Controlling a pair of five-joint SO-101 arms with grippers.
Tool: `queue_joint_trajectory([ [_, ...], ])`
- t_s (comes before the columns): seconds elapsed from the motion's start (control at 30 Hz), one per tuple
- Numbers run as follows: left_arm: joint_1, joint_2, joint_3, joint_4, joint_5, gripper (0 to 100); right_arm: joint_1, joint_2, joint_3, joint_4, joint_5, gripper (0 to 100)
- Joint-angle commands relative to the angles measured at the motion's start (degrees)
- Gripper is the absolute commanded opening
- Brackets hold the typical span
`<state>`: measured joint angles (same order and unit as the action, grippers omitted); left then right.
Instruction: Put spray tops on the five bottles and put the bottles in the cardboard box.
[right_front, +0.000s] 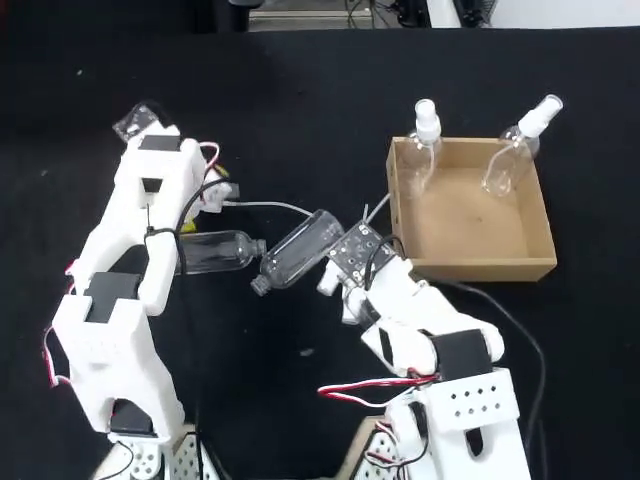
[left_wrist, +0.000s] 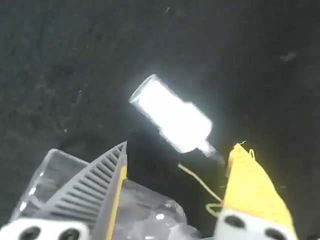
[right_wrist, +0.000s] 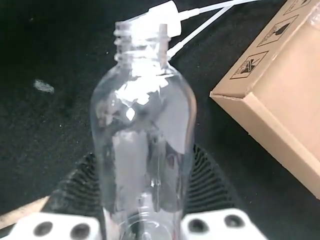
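Fingers (right_wrist: 75, 182) of the right gripper (right_wrist: 145, 172) clamp a capless bottle (right_wrist: 142, 115) low on its body, neck aimed at a loose spray top (right_wrist: 150, 22) on the bench (right_wrist: 40, 50) near the cardboard box (right_wrist: 280, 135), presumably for capping, while the left gripper's (left_wrist: 180, 146) fingers (left_wrist: 100, 185) stand apart near a second bottle (left_wrist: 172, 117).

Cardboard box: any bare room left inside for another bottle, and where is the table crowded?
Yes: the cardboard box is bare in its near half, in front of two capped bottles leaning on its far wall. The table beyond box and arms is bare. Crowded between the arms: a lying bottle, a second bottle in the right gripper, loose spray tops.
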<state>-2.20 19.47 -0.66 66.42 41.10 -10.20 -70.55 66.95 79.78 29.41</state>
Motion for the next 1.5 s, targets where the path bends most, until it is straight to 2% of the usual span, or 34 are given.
queue_joint_trajectory([
  [0.0, -0.66, -0.26, -5.93, -1.14, 5.45, 30, 0.53, -0.84, -0.4, -1.32, -0.53, 1.1],
  [0.13, -0.75, -0.09, -6.2, -1.23, 9.41, 30, 0.53, -0.84, -0.13, -1.32, -0.53, 1.1],
  [0.53, -0.84, 8.18, -9.1, -0.62, 9.49, 30, 0.53, -0.84, -0.13, -1.32, -0.53, 1.1],
  [0.6, -0.84, 8.18, -9.8, -0.62, 9.49, 27, 0.53, -0.84, -0.13, -1.32, -0.53, 1.1],
  [0.7, -0.84, 8.62, -11.56, -0.97, 9.23, 16, 0.53, -0.84, -0.13, -1.32, -0.53, 1.1],
  [0.8, -0.92, 8.7, -12.79, -1.23, 7.3, 6, 0.53, -0.84, -0.13, -1.32, -0.53, 1.1],
  [0.87, -0.92, 8.7, -13.85, -1.23, 6.07, 3, 0.53, -0.84, -0.13, -1.32, -0.53, 1.1],
  [1.17, -6.73, 8.09, -29.67, -0.53, -3.6, 3, 0.53, -0.84, -0.13, -1.32, -0.53, 1.1],
  [1.3, -10.15, 7.03, -39.08, 7.03, -8.97, 3, 0.35, -0.84, -0.31, -2.11, -0.53, 1.1],
  [1.47, -12.35, 5.45, -50.42, 20.31, -16.0, 3, -5.71, -0.84, -1.54, -5.54, -0.62, 1.1],
])
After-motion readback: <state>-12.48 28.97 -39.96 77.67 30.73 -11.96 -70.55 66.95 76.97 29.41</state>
